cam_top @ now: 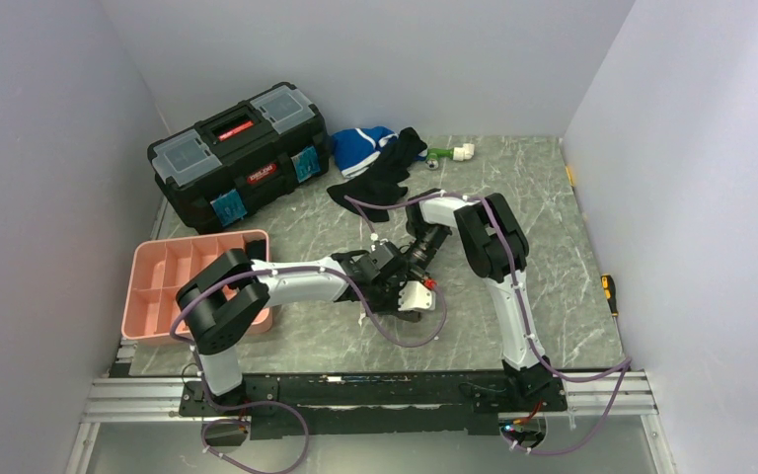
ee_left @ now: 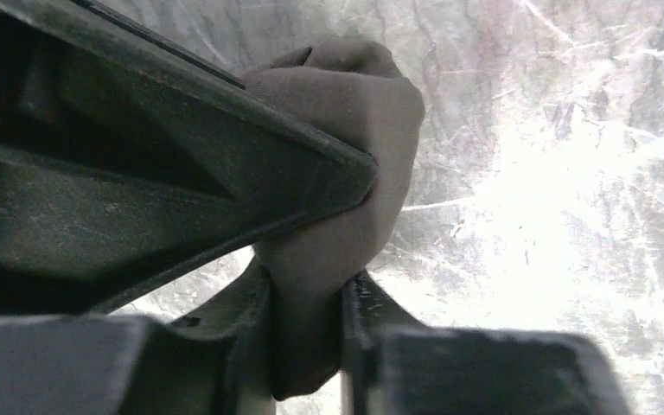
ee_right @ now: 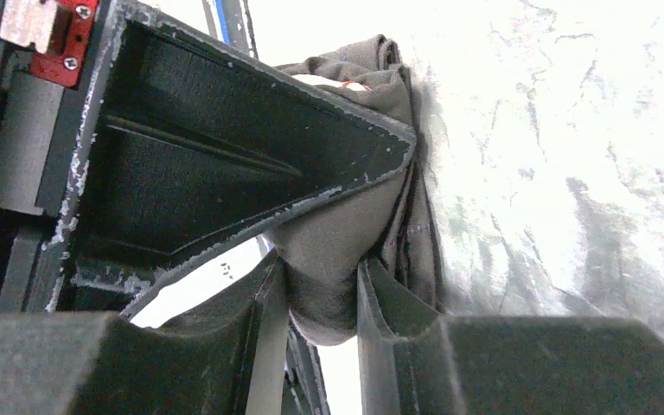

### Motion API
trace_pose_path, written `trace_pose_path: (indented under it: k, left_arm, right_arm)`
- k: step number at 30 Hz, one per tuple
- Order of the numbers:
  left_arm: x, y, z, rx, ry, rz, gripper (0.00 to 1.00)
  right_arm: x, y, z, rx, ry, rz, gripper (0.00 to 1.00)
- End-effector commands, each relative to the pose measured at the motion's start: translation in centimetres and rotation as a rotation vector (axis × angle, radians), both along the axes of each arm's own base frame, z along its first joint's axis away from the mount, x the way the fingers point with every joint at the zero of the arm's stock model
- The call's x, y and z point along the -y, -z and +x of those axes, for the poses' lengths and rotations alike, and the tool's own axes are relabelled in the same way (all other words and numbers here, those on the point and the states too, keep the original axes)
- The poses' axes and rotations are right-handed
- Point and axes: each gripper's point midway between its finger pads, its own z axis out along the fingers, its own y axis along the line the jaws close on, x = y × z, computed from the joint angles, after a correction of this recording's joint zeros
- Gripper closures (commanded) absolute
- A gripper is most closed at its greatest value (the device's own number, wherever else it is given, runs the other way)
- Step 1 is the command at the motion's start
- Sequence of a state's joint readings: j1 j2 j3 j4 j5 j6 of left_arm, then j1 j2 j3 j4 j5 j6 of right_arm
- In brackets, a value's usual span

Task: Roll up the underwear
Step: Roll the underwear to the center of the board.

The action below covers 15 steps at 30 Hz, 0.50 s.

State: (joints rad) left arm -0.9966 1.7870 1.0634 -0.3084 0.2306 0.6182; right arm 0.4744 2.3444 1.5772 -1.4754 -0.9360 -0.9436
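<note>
Two arms bent inward, wrists meeting over middle of table [cam_top: 553,257]. I note left gripper [ee_left: 333,238], right gripper [ee_right: 354,220] each nearly closed, pinching bunched underwear [ee_left: 354,104] between them. Long axis, heading: cannot tell.

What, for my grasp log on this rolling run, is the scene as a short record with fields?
left claw: shut on the underwear
right claw: shut on the same underwear
underwear: grey-brown, bunched, pinched between both claws near mid-table
pink tray: left side, beside the left arm
toolbox: far left, lid closed
blue-and-white garment: far side
black garment: far side, beside the blue-and-white one
</note>
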Motion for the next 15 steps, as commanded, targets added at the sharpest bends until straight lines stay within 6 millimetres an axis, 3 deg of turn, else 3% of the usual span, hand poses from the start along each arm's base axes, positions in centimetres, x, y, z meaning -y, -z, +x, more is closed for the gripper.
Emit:
trace_pose_path:
  k: [1, 2, 5, 15]
  left_arm:
    - [0.2, 2.2, -0.3, -0.027, 0.029, 0.034, 0.94]
    - [-0.1, 2.5, -0.4, -0.031, 0.028, 0.045, 1.00]
    - [-0.5, 3.0, -0.5, -0.056, 0.029, 0.058, 1.00]
    - [-1.2, 3.9, 0.0, -0.215, -0.016, 0.081, 1.00]
  right_arm:
    - [0.2, 2.2, 2.0, 0.204, -0.082, 0.032, 0.85]
    - [0.3, 1.9, 2.3, 0.215, -0.074, 0.035, 0.81]
    - [0.7, 0.7, 3.1, 0.246, -0.049, 0.045, 0.72]
    - [5.1, -4.0, 6.4, 0.393, 0.130, 0.075, 0.65]
